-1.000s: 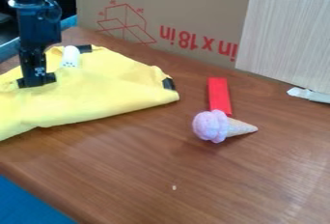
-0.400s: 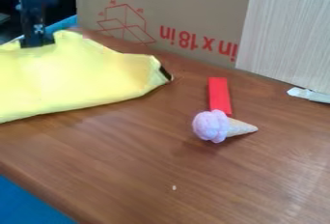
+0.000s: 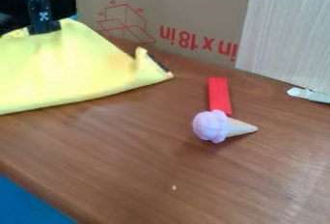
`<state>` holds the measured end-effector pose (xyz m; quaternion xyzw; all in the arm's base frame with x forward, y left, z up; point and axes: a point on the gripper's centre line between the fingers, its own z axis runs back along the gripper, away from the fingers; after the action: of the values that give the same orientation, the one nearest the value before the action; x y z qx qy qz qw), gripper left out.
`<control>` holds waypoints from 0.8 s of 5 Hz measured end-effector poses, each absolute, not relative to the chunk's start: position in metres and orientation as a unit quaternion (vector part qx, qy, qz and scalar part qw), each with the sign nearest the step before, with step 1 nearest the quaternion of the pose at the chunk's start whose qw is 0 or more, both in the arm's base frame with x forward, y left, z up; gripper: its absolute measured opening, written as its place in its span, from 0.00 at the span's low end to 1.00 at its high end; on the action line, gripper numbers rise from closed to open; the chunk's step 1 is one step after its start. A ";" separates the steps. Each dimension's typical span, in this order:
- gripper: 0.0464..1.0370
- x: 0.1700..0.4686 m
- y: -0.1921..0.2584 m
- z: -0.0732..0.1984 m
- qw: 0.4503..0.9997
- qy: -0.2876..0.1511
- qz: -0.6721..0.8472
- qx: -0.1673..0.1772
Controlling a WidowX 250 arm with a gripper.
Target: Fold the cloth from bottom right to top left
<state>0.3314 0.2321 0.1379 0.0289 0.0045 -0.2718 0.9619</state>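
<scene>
The gripper (image 3: pixel 44 29) above, the cloth (image 3: pixel 71 73) below

We have it closed on the cloth's raised edge, upper left over the table (image 3: pixel 168 146). The cloth drapes downward and spreads right to its dark-edged corner (image 3: pixel 157 63); our fold probably turns on that slant. The view cuts off its left side; we can't see its underside.

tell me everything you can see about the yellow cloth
The yellow cloth looks like soft, thin fabric, plain apart from a dark strip along its edge near the right tip, beside a small upturned fold. It lies rumpled on the brown wooden table, running out of view at the left. Its lower edge curves gently; its upper part is raised, meeting the black end effector.
</scene>
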 end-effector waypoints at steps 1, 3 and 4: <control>0.01 0.346 0.243 0.136 0.964 0.011 -0.263 0.023; 0.03 0.367 0.253 0.130 0.964 0.031 -0.262 0.016; 0.19 0.373 0.254 0.130 0.965 0.028 -0.261 0.018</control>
<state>0.3726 0.2540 0.1304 0.0178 0.0281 -0.2610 0.9648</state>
